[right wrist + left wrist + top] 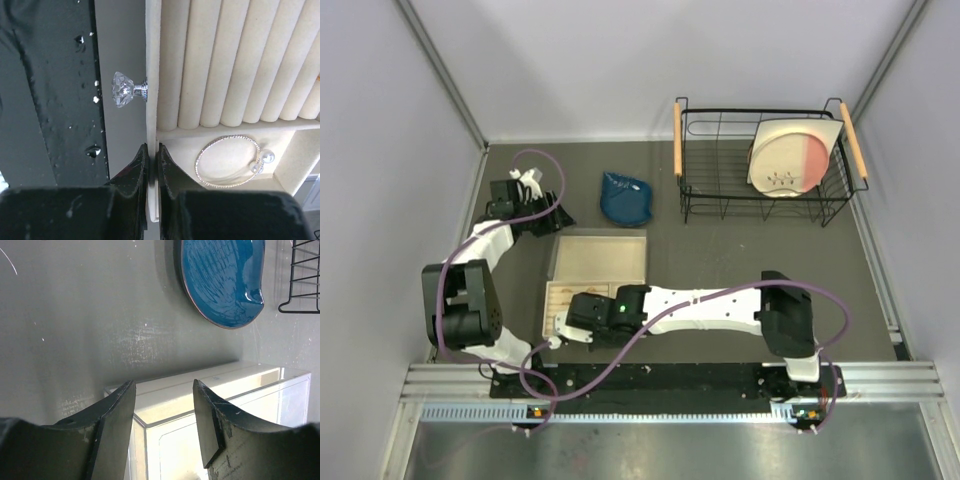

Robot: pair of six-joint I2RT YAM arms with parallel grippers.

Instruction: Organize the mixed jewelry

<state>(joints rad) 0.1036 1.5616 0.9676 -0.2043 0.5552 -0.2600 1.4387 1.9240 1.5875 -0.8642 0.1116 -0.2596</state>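
Note:
A pale wooden jewelry box [600,258] has its drawer [570,300] pulled out toward me. My right gripper [558,333] is shut on the drawer's white front wall [152,75], just below its crystal knob [122,89]; the jaws [152,150] pinch the wall from both sides. Inside the drawer a thin silver hoop [227,161] with two pearl beads lies in a compartment below the cream ring rolls [235,60]. The gold-orange rings show on the rolls in the top external view, but only as an orange speck at the right edge of the right wrist view. My left gripper [164,390] is open and empty above the box's back left corner [150,405].
A blue glazed dish [625,198] lies behind the box and also shows in the left wrist view [222,280]. A black wire dish rack [760,165] holding a plate [790,155] stands at the back right. Grey walls close in both sides.

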